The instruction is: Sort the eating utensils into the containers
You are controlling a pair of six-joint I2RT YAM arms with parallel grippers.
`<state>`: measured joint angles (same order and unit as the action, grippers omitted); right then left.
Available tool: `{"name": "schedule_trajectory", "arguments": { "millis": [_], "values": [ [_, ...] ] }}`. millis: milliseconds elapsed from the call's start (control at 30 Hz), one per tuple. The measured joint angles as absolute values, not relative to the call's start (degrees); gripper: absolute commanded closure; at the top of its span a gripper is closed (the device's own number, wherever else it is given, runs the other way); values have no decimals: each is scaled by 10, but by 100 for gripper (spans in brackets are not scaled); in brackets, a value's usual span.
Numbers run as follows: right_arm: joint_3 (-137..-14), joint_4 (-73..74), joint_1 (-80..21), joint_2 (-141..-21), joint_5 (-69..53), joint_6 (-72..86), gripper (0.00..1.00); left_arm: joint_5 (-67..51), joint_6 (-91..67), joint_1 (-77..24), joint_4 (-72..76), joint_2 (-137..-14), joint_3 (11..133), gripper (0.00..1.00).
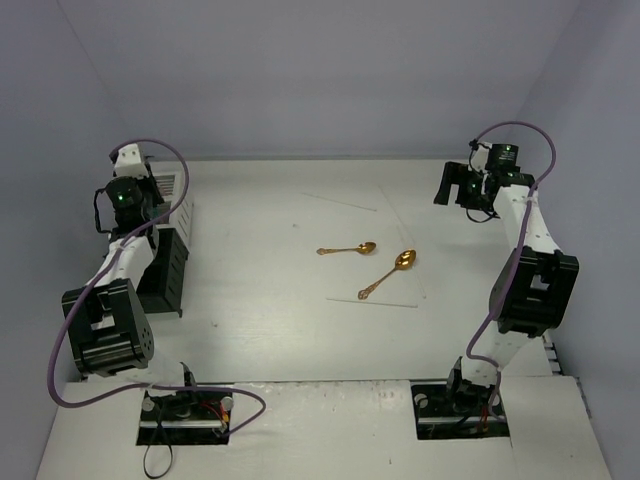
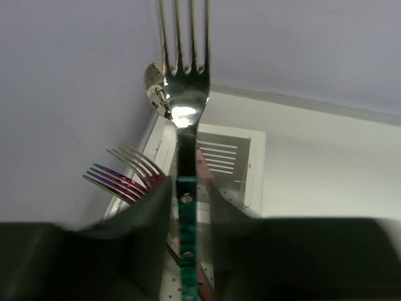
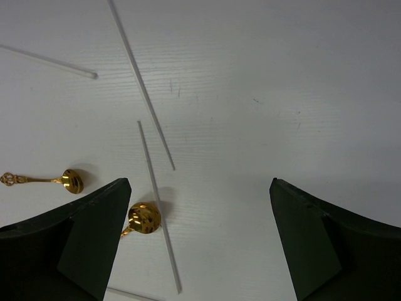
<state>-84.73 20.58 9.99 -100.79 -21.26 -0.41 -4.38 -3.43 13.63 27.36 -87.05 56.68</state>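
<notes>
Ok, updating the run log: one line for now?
left gripper: around teal-handled fork, at white bin | right gripper: open, empty | loose: two gold spoons

The silver fork with the teal handle [image 2: 185, 113] has a mirror-polished metal head. Its handle looks like glossy marbled plastic set with small metal rivets. The pink-purple fork [image 2: 122, 177] has an iridescent metal sheen. The farther gold spoon [image 1: 347, 249] and the nearer gold spoon [image 1: 388, 273] are shiny metal. The thin clear sticks [image 3: 143, 88] look like translucent plastic. The white desk [image 3: 282, 94] is matt and faintly scuffed. The left tool [image 2: 188, 185] has dull black plastic fingers.
</notes>
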Motion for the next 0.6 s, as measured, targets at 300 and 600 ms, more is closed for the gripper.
{"name": "schedule_trajectory", "arguments": {
  "millis": [300,600],
  "values": [
    [-847,206,97,-1008,-210,-4,9,-34,-45,136,273,-842,564,37],
    [-840,204,87,-1007,-209,-14,18,-120,-7,127,35,-804,790,32]
  ]
}}
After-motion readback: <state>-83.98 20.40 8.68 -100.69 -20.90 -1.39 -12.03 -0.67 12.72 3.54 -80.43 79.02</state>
